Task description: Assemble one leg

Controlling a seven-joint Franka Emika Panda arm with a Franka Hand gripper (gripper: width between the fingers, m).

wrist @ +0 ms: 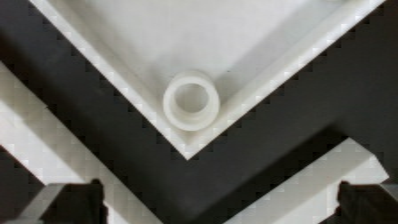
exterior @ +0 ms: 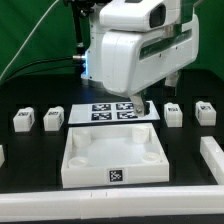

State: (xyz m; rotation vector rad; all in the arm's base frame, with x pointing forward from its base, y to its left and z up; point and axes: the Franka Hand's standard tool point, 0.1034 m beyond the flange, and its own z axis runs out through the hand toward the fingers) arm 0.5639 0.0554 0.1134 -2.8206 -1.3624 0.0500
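Observation:
The large square white tray [exterior: 113,170] lies at the front middle of the table. Several small white legs with tags stand in a row: two on the exterior view's left [exterior: 22,120] [exterior: 52,118] and two on its right [exterior: 172,113] [exterior: 204,111]. My gripper [exterior: 143,107] hangs over the tray's near right corner, apart from every leg. In the wrist view the gripper [wrist: 217,205] is open and empty. Its dark fingers [wrist: 68,205] stand wide apart above the tray's corner, where a round socket [wrist: 191,100] shows. No leg appears in the wrist view.
The marker board [exterior: 112,111] lies flat just behind the tray. A long white piece [exterior: 212,155] lies at the exterior view's right edge, and another white piece [exterior: 2,155] shows at its left edge. The arm's white body fills the upper middle.

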